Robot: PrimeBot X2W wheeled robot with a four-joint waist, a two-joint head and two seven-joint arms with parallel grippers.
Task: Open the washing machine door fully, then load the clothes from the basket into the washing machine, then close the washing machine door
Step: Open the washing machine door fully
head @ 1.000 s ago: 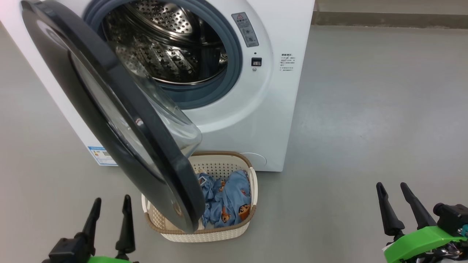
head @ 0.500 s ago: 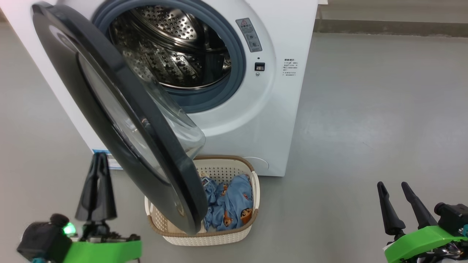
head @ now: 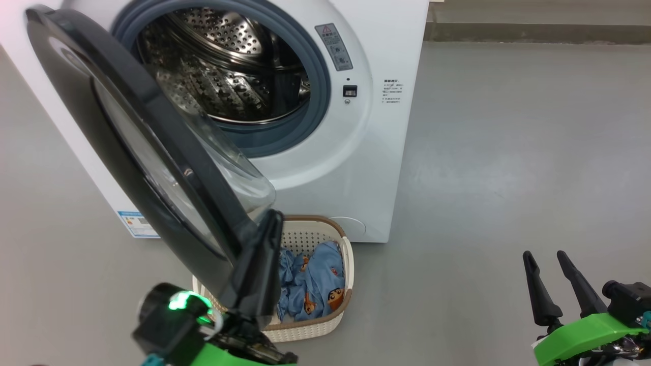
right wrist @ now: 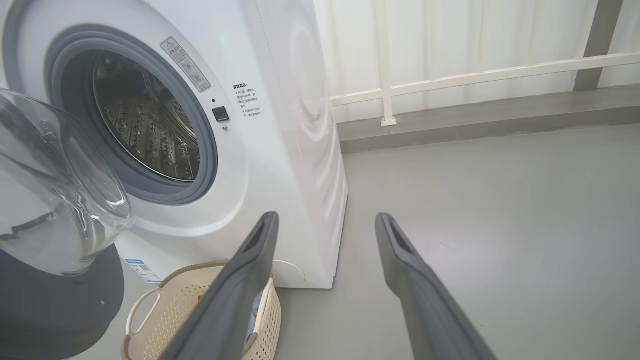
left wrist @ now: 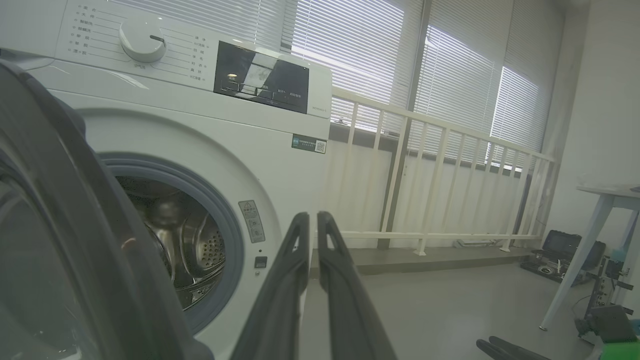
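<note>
Hanging ajar, the glossy round door (head: 168,150) flanks a perforated steel drum (head: 218,66); left fingers (head: 259,264) pressed together, right fingers (head: 539,300) spread.

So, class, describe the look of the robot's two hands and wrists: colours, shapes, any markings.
The left hand and right hand each have two long dark fingers tapering to narrow tips. Behind each sits a bright green shell. The left wrist carries a black round unit with a glowing green light. No markings are readable.
</note>
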